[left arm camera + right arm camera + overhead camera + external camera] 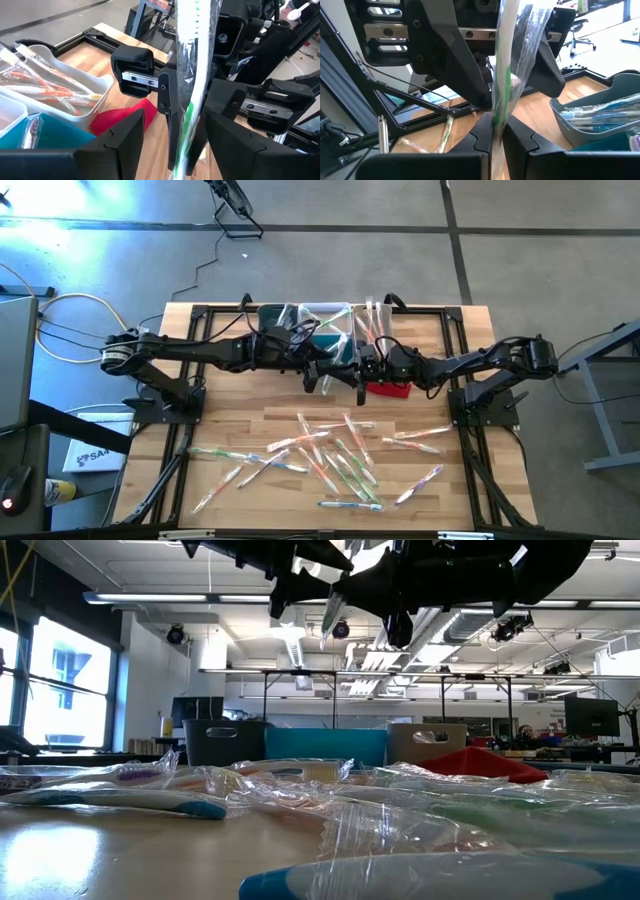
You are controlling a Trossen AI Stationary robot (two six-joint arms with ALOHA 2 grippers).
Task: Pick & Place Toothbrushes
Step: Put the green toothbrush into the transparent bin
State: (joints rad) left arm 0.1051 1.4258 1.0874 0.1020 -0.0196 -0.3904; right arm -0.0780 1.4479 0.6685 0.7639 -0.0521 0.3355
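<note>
A grey concrete floor [330, 205] surrounds the wooden table [240, 425]. Bright windows [60, 680] line one wall. Long ceiling lights [190, 598] run overhead.

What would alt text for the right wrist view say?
The right pincer is shut on an upright green toothbrush in a clear wrapper, with the left pincer open around it. A grey bin of toothbrushes sits beyond.

Even overhead light; a pale glare patch lies on the floor [60, 240] at the high view's upper left, and the arms cast soft shadows on the wooden surface [250, 425]. In the low view, bright windows [60, 680] at left and ceiling strip lights [300, 600] silhouette the arms; the foreground wrappers [420, 830] are blurred. Both wrist views are fairly sharp even at a distance.
</note>
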